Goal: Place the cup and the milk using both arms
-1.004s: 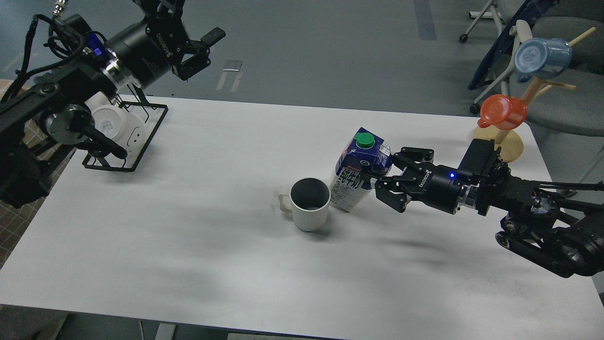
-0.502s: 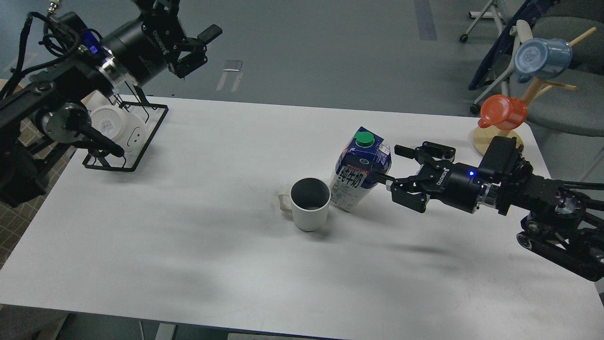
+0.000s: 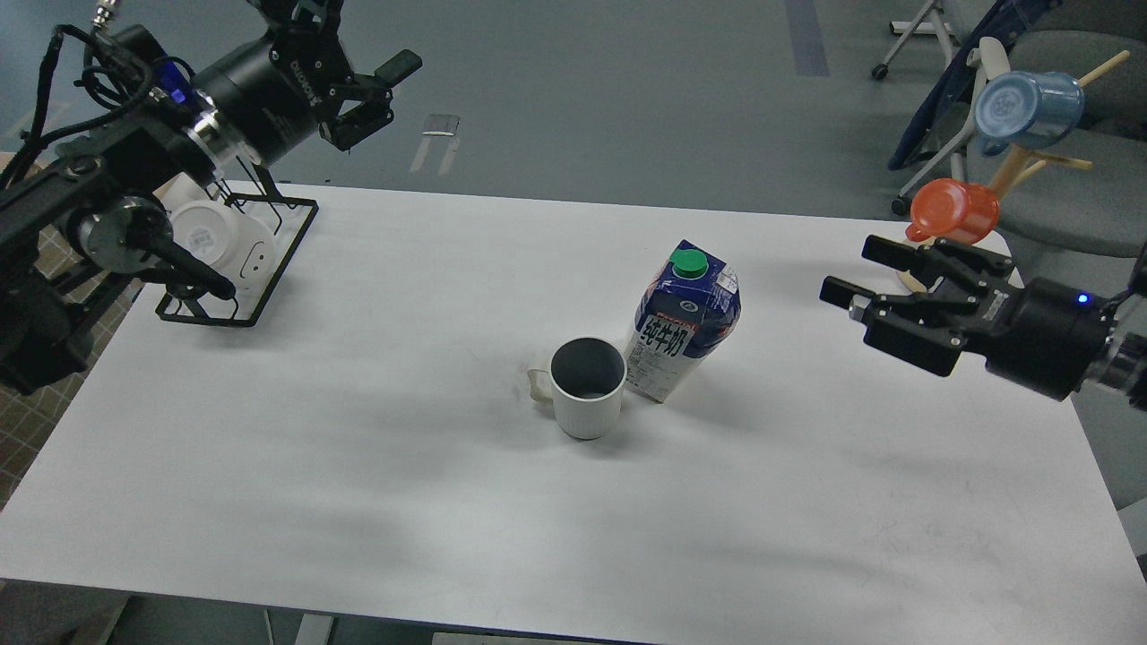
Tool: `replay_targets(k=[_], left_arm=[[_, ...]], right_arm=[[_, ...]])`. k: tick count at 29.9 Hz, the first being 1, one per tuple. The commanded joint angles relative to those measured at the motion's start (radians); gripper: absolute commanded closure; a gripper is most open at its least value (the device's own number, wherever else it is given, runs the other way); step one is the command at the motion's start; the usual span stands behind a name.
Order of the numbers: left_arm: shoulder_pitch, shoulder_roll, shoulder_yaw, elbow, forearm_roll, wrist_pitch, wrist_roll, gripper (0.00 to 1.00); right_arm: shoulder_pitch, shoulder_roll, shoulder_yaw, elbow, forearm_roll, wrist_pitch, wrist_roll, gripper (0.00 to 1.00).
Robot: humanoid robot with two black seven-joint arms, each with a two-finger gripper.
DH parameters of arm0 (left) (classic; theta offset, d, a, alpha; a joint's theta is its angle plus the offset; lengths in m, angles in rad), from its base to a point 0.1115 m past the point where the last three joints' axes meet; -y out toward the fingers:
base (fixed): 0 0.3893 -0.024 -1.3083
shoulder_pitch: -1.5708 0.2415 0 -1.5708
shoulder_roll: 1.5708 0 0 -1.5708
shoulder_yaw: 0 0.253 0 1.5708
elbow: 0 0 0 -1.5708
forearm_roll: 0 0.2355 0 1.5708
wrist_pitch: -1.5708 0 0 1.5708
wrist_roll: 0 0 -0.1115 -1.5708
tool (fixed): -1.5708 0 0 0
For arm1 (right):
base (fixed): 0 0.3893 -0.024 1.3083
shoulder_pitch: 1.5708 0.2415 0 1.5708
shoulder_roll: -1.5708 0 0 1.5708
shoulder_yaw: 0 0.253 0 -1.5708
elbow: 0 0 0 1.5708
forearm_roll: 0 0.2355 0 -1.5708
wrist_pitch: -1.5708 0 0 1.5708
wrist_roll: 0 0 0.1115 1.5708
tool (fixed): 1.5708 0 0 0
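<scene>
Cup and milk carton upright, touching, mid-table; right gripper spread, empty, at carton's 3 o'clock; left gripper spread at 10 o'clock; retreat up and away, avoid clipping mug tree.

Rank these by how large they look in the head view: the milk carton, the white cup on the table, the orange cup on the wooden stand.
1. milk carton
2. white cup
3. orange cup, though it stands farther from the camera, so its true size compared with the white cup is unsure.

Black arms, loose cables, blue LEDs, white lettering on wrists.
</scene>
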Motion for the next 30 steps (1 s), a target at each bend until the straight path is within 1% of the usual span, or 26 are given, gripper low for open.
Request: replay_targets(k=[1,3,4,5,6,7,8,9,10,11,12,13,14,15,16,17,19,20,21,23,25,28,30], left_arm=[[0.000,-0.003,-0.002,0.007,-0.001,0.000,0.002,0.02],[0.000,-0.009,-0.020,0.013,-0.001,0.000,0.011,0.02],[0.000,-0.011,-0.028,0.015,-0.001,0.000,0.019,0.02],[0.002,-0.014,-0.044,0.018,-0.001,0.005,0.034,0.02],[0.002,-0.014,-0.052,0.022,-0.001,0.003,0.043,0.02],[0.003,-0.014,-0.061,0.029,-0.001,0.000,0.052,0.02],[0.005,-0.014,-0.075,0.036,-0.001,-0.001,0.071,0.02],[0.006,-0.016,-0.084,0.039,-0.001,-0.001,0.078,0.02],[0.005,-0.025,-0.103,0.050,-0.003,-0.001,0.094,0.02],[0.003,-0.041,-0.117,0.076,-0.001,-0.001,0.106,0.02],[-0.001,-0.051,-0.123,0.097,-0.001,-0.001,0.112,0.02],[-0.006,-0.060,-0.127,0.125,-0.003,-0.003,0.115,0.02],[-0.010,-0.084,-0.141,0.189,-0.004,-0.008,0.114,0.02],[-0.010,-0.100,-0.150,0.219,-0.004,-0.015,0.114,0.02],[-0.015,-0.132,-0.170,0.278,-0.011,-0.047,0.114,0.02],[-0.026,-0.161,-0.190,0.332,-0.024,-0.082,0.114,0.02],[-0.033,-0.187,-0.210,0.390,-0.040,-0.082,0.114,0.02],[-0.033,-0.210,-0.224,0.447,-0.056,-0.082,0.115,0.02],[-0.033,-0.221,-0.227,0.473,-0.063,-0.082,0.115,0.02],[-0.036,-0.278,-0.229,0.574,-0.080,-0.082,0.115,0.02],[-0.047,-0.307,-0.226,0.628,-0.083,-0.082,0.115,0.02],[-0.053,-0.327,-0.224,0.673,-0.081,-0.082,0.112,0.02],[-0.053,-0.342,-0.226,0.694,-0.081,-0.082,0.094,0.02]], right_arm=[[0.022,0.012,0.150,-0.025,0.225,0.118,0.000,0.16],[0.030,0.073,0.256,-0.095,0.418,0.164,0.000,0.16],[0.034,0.102,0.274,-0.116,0.454,0.167,0.000,0.16],[0.054,0.165,0.299,-0.166,0.510,0.169,0.000,0.16],[0.068,0.197,0.304,-0.198,0.535,0.172,0.000,0.15],[0.082,0.226,0.307,-0.237,0.554,0.173,0.000,0.13],[0.111,0.281,0.310,-0.320,0.578,0.181,0.000,0.01],[0.128,0.312,0.310,-0.365,0.589,0.187,0.000,0.00],[0.163,0.372,0.310,-0.458,0.606,0.208,0.000,0.00],[0.200,0.445,0.316,-0.567,0.626,0.239,0.000,0.00],[0.215,0.489,0.322,-0.623,0.640,0.253,0.000,0.00],[0.231,0.533,0.330,-0.675,0.653,0.261,0.000,0.00],[0.253,0.622,0.345,-0.780,0.679,0.271,0.000,0.00],[0.263,0.659,0.356,-0.830,0.689,0.279,0.000,0.00],[0.280,0.725,0.379,-0.922,0.706,0.290,0.000,0.00],[0.289,0.783,0.408,-1.002,0.719,0.326,0.000,0.00],[0.289,0.845,0.436,-1.070,0.730,0.380,0.000,0.00],[0.289,0.900,0.463,-1.131,0.741,0.418,0.000,0.00],[0.286,0.927,0.477,-1.160,0.747,0.434,0.000,0.00],[0.255,1.015,0.541,-1.244,0.788,0.478,0.000,0.00],[0.213,1.069,0.574,-1.266,0.815,0.506,0.000,0.00],[0.165,1.113,0.607,-1.271,0.819,0.527,0.000,0.00],[0.140,1.113,0.618,-1.283,0.819,0.521,0.000,0.00]])
